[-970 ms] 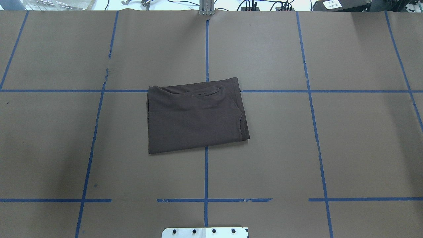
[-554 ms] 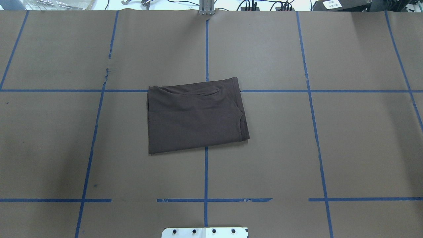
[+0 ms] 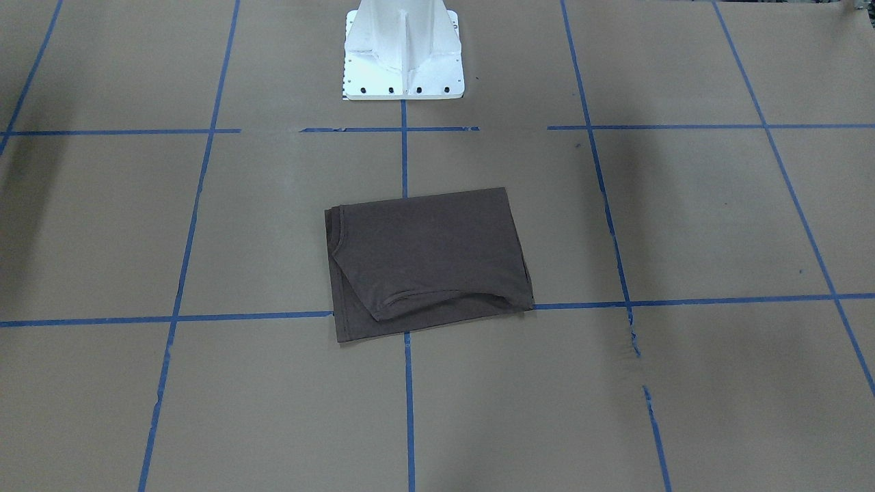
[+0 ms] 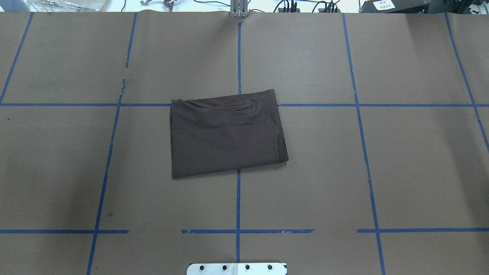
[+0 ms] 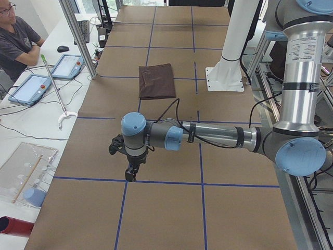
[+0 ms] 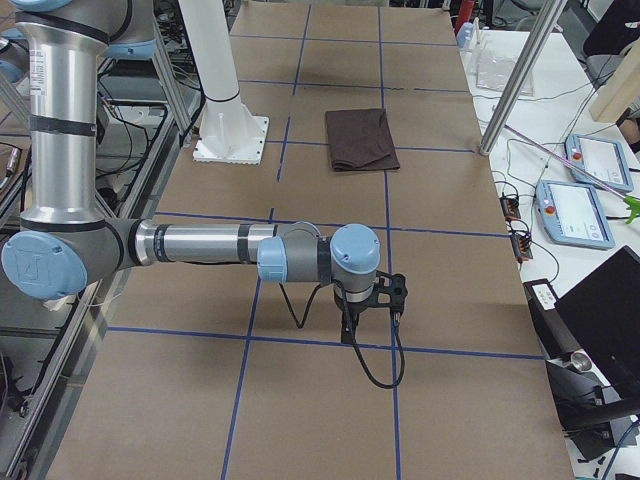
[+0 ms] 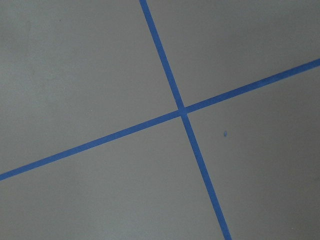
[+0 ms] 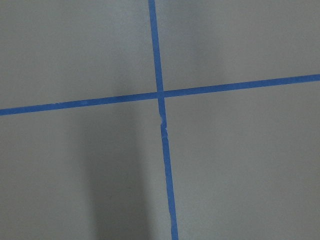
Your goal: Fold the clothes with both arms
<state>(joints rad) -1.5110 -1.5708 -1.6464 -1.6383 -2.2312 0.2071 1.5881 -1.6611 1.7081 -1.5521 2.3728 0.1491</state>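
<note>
Nearest in each side view, our arms hang over bare table (image 4: 344, 172), well apart from the garment. The left gripper (image 5: 129, 175) points down just above a crossing of blue tape lines (image 7: 182, 110), and the right gripper (image 6: 349, 335) does the same at the opposite end. Neither shows in the overhead or front views, so we cannot tell whether either claw is apart or together; neither has cloth in it.

Farther in, beside the white pedestal base (image 3: 403, 55), the T-shirt (image 4: 225, 133) lies flat at the table's middle as a compact rectangle. Its collar is toward our right and a loose hem is ridged along the far edge.

We judge the folding finished, or nearly so, with the arms parked. If one more fold is wanted, both arms must travel inward and pinch matching corners of one side.
</note>
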